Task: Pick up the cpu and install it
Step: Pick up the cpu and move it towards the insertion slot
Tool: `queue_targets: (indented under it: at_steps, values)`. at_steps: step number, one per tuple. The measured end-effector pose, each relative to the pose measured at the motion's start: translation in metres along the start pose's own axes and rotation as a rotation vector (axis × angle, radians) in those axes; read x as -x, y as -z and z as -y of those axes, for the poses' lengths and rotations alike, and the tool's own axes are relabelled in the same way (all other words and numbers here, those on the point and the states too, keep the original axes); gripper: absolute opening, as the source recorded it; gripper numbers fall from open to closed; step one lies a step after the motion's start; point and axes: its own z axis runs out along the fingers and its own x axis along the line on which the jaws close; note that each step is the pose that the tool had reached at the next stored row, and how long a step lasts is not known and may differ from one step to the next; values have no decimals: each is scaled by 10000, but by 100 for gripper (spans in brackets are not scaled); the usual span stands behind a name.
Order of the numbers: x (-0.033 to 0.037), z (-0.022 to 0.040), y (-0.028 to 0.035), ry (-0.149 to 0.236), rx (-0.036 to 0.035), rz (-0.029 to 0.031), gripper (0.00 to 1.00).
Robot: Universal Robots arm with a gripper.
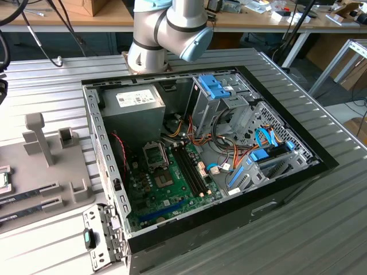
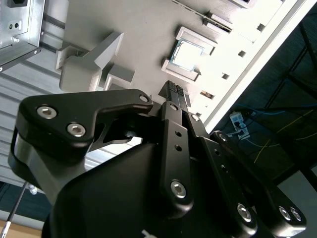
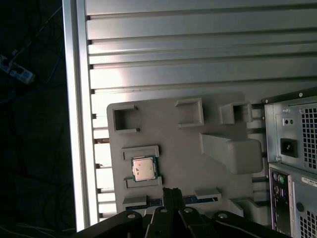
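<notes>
cpu (image 3: 144,169), flat silvery green-rimmed square

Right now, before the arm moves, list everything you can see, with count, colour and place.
cpu: one, silvery with green rim, in a pocket of the holder plate
holder plate: one, grey, on the table beside the computer case
computer case: one, black, open on top
motherboard: one, green, inside the case
power supply: one, grey, inside the case
table: one, silver, slatted
robot arm: one, grey and blue, behind the case
gripper: one, black, shut, empty, over the holder plate near the cpu
</notes>
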Motion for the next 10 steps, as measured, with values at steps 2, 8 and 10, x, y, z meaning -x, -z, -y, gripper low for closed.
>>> queue_targets:
  at_steps: [2, 8, 10]
  values:
    - [0, 0, -3, 0, 0, 0, 11]
    - [0, 0, -14, 0, 0, 1, 11]
    - [-1, 0, -18, 0, 0, 0, 11]
